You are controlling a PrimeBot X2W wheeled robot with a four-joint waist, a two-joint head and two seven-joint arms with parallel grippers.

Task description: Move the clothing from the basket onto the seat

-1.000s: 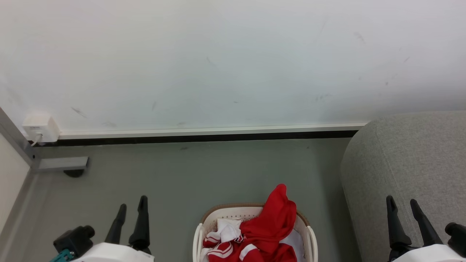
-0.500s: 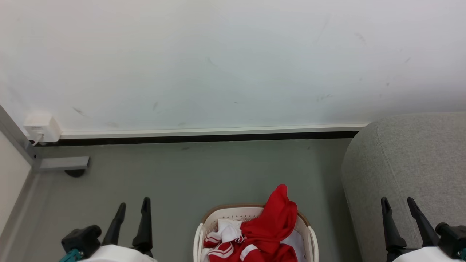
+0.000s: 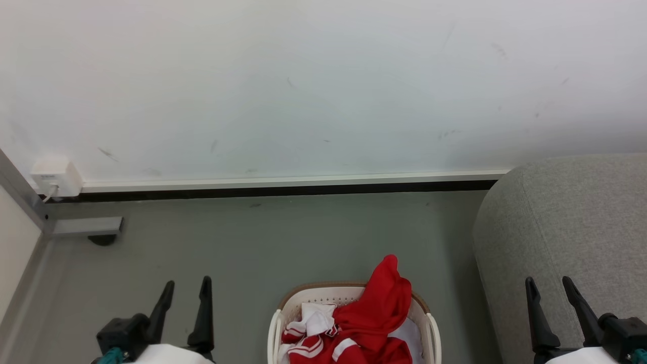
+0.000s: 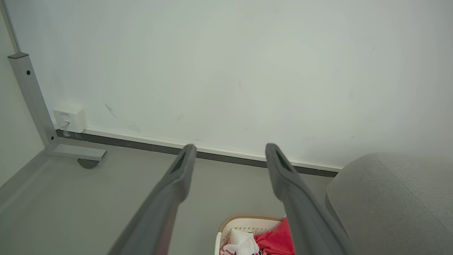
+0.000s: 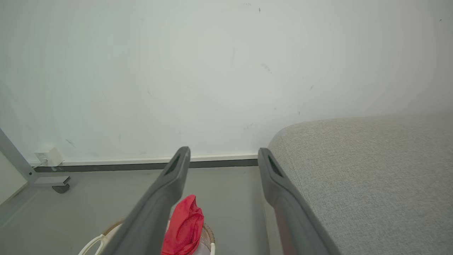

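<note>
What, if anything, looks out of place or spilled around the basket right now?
Only one thing: a fold of the clothing sticks up and hangs over the far rim of the basket instead of lying inside. No garment lies on the floor that is in view, and nothing looks damaged.

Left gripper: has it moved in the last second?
Yes. In the head view the left gripper has shifted slightly right, toward the basket, which has stayed put relative to the wall socket.
</note>
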